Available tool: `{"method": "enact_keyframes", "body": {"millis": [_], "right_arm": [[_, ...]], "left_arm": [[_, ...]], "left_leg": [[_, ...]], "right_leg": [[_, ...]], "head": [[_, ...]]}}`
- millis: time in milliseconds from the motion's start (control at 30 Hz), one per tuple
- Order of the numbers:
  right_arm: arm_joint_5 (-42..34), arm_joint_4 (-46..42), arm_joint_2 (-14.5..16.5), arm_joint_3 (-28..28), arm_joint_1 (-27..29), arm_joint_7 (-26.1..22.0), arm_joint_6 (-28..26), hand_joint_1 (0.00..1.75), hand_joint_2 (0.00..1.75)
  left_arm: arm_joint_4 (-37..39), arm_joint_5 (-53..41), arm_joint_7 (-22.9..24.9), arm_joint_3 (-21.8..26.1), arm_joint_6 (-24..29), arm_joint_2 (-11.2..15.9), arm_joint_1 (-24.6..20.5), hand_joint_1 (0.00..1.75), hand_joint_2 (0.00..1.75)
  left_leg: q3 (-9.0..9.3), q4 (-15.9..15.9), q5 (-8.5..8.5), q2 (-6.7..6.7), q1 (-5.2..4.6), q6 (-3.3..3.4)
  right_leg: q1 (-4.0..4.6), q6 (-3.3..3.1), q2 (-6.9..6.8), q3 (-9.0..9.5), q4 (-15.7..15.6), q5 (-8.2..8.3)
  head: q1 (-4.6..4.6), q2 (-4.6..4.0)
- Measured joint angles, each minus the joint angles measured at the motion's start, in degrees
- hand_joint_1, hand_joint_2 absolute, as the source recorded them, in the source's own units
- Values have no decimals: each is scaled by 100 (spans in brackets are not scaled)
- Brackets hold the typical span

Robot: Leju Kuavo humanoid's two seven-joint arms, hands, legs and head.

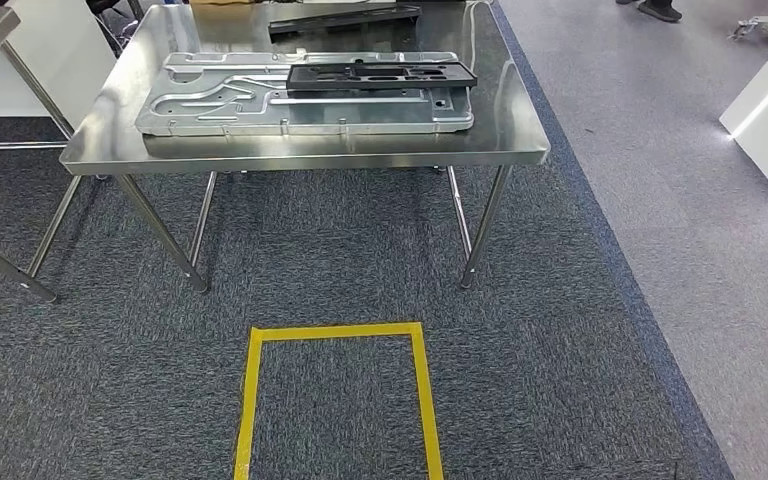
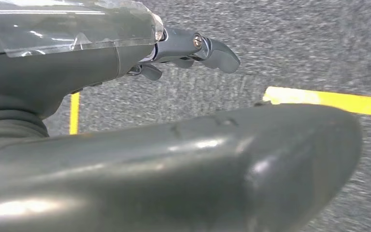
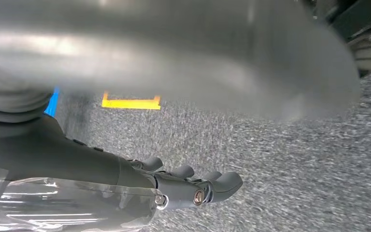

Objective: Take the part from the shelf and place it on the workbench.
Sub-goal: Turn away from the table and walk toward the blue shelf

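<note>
Black part [image 1: 380, 75] rests atop grey plate [image 1: 305, 95] on surface [image 1: 520, 140], apparently delivered; left hand [image 2: 193, 50], right hand [image 3: 193, 186] hang empty, fingers apart.

workbench [image 1: 120, 140]: polished steel, glossy
grey plate [image 1: 220, 100]: dull stamped metal
black part [image 1: 380, 75]: matt, plastic-looking
carpet [image 1: 560, 350]: rough grey pile
tape [image 1: 425, 390]: smooth yellow

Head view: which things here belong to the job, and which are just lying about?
Job:
- workbench
- black part on the grey plate
- left hand, right hand, both holding nothing

Lying about:
- grey plate
- yellow tape square
- second black part
</note>
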Motion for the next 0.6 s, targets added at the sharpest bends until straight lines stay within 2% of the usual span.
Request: {"method": "enact_keyframes", "body": {"millis": [33,67,100,133,200,233,300,367,400,433,467,533,567,600], "right_arm": [[-1,1,-2,-2,-4,11,-2,0,175],[-2,1,-4,-5,-7,25,-2,0,175],[-6,2,-5,-11,-8,43,0,0,175],[-10,2,-7,-18,-8,62,2,0,175],[-16,3,-7,-29,-4,86,6,0,175],[-16,4,-6,-32,-6,92,6,0,175],[-16,4,-5,-37,-9,101,2,0,175],[-14,4,-7,-46,-7,108,-3,0,175],[-11,4,-7,-52,-5,108,-3,0,175],[-7,4,-7,-58,-4,108,-3,0,175],[-4,4,-7,-63,-6,107,-3,0,175],[0,5,-7,-73,-10,103,-3,0,175],[1,6,-7,-78,-13,99,-3,0,175],[1,7,-8,-83,-15,93,-3,0,175]], "left_arm": [[0,-7,20,-1,17,-5,-1,0,0],[0,-12,30,-1,29,-11,-2,0,0],[0,-13,36,-1,32,-15,-5,0,0],[0,-11,38,-1,33,-17,-6,0,0],[-1,0,39,-1,32,-13,-8,0,0],[-1,7,39,-1,32,-10,-8,0,0],[0,18,40,0,32,-7,-4,0,0],[0,26,43,0,34,-8,4,0,0],[0,31,45,1,40,-8,11,0,0],[0,34,48,1,47,-8,17,0,0],[0,36,50,2,57,-7,20,0,0],[0,38,57,4,85,-5,19,0,0],[0,39,65,5,100,-5,17,0,0],[0,39,73,6,114,-5,18,0,0]], "left_leg": [[-43,40,10,0,-9,-16],[-72,70,23,0,-16,-37],[-94,95,33,0,-23,-60],[-112,107,46,0,-29,-88],[-129,127,47,-9,-34,-148],[-172,209,-23,-18,-32,-180],[-392,715,-359,-37,-4,-239],[-735,1526,-735,-38,33,-295],[-840,1790,-799,-38,50,-315],[-843,1835,-742,-37,64,-328],[-732,1636,-579,-36,77,-333],[-301,818,-201,-38,89,-315],[-124,477,-98,-41,80,-293],[-21,260,-67,-43,68,-266]], "right_leg": [[11,-30,0,312,-464,77],[23,-67,-1,535,-813,122],[35,-104,-1,657,-1023,124],[49,-137,0,673,-1084,111],[24,-210,-3,647,-1122,142],[6,-248,-8,635,-1144,167],[-16,-305,-20,611,-1174,213],[-9,-320,-23,566,-1156,228],[-6,-319,-24,550,-1142,230],[-6,-315,-22,539,-1125,229],[-7,-308,-18,537,-1110,224],[-4,-277,-9,543,-1086,208],[1,-249,-4,538,-1075,205],[7,-219,0,531,-1065,205]], "head": [[0,0],[-1,0],[-2,0],[-3,0],[-4,0],[-4,0],[-4,0],[-4,0],[-4,0],[-4,0],[-4,0],[-4,0],[-5,0],[-5,0]]}}
